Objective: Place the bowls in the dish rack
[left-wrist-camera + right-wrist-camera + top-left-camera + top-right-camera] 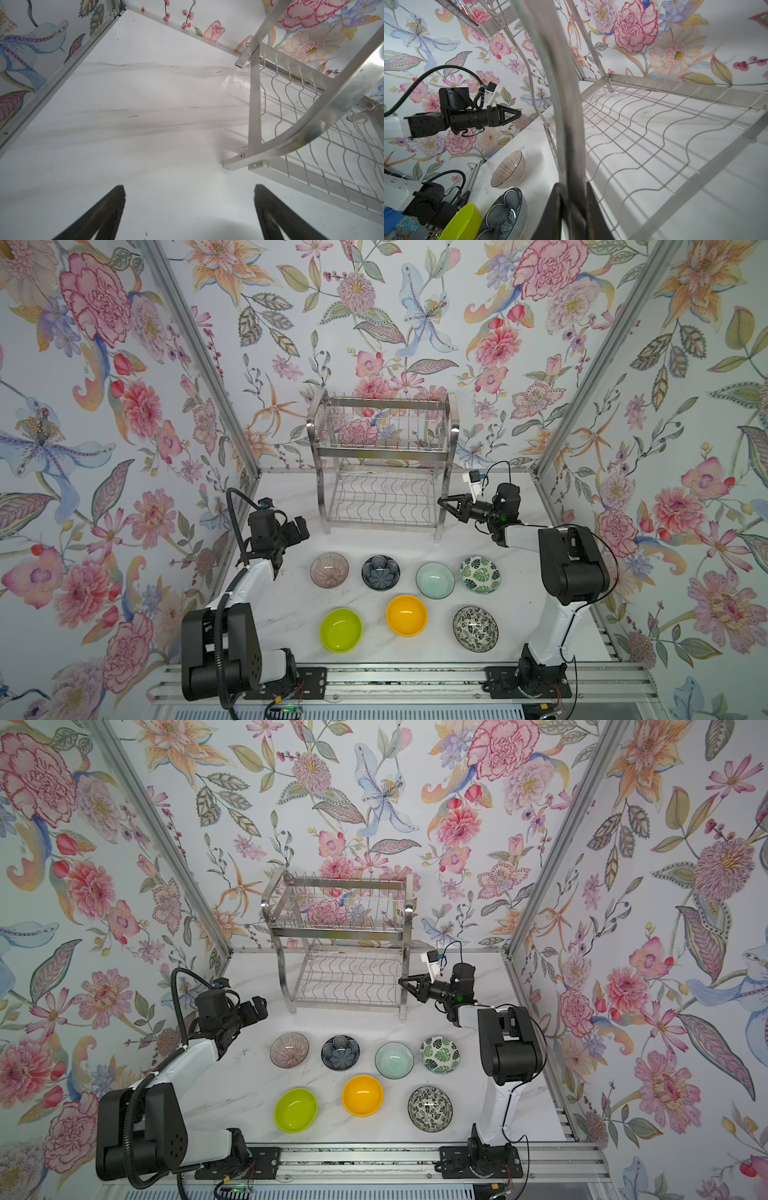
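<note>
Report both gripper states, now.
Left gripper: open, holding nothing.
Right gripper: closed on the rack, at its curved side post.

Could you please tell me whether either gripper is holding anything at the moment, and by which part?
The right gripper is shut on the dish rack, clamping its curved front side post on the right; the left gripper is open and empty.

Seven bowls (362,1095) on table (245,1094), dish rack (337,934) behind, right pincer (402,982) at its post
</note>
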Tool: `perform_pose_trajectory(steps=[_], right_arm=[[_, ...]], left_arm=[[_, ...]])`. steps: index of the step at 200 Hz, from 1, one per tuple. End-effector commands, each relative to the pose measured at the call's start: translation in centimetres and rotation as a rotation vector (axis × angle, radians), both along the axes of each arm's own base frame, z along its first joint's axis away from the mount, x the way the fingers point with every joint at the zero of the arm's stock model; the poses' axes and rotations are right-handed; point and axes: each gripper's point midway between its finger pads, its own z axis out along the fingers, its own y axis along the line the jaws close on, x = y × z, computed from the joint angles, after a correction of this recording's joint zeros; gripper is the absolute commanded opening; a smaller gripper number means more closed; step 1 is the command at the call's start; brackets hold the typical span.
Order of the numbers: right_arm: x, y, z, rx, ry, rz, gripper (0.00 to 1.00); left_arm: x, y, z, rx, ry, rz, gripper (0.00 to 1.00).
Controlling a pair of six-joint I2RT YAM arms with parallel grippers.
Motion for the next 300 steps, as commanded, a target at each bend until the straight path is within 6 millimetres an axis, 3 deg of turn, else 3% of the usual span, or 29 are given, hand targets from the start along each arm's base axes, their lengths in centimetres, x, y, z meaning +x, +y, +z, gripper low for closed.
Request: perform_pose_trajectory(steps=[1, 68, 140, 159, 219, 300], right_arm=[[0.5, -1.9, 2.3, 0.006, -0.029, -0.075, 0.09], [0.5, -3.1, 1.5, -0.030, -0.023, -0.109, 0.17], [0.6, -4.5, 3.2, -0.035, -0.082, -0.178, 0.65], [0.5, -5.1, 3.4, -0.043, -0.095, -0.220, 0.71], [0.5, -8.6, 4.4, 0.002, -0.160, -0.476, 0.79], [-0.9, -12.9, 5.6, 0.098, -0.179, -0.871, 0.81]], left_arm=[[0.5, -0.7, 0.9, 0.005, -0.021, -0.035, 0.99], [0.5, -0.8, 1.2, 0.011, -0.026, -0.037, 0.99], [0.3, -0.8, 1.6, 0.031, -0.036, -0.035, 0.99], [0.3, -1.0, 1.6, 0.035, -0.035, -0.038, 0.99], [0.1, -1.5, 1.5, 0.076, -0.026, -0.048, 0.99], [0.0, -2.9, 1.8, 0.095, -0.014, -0.063, 0.99]])
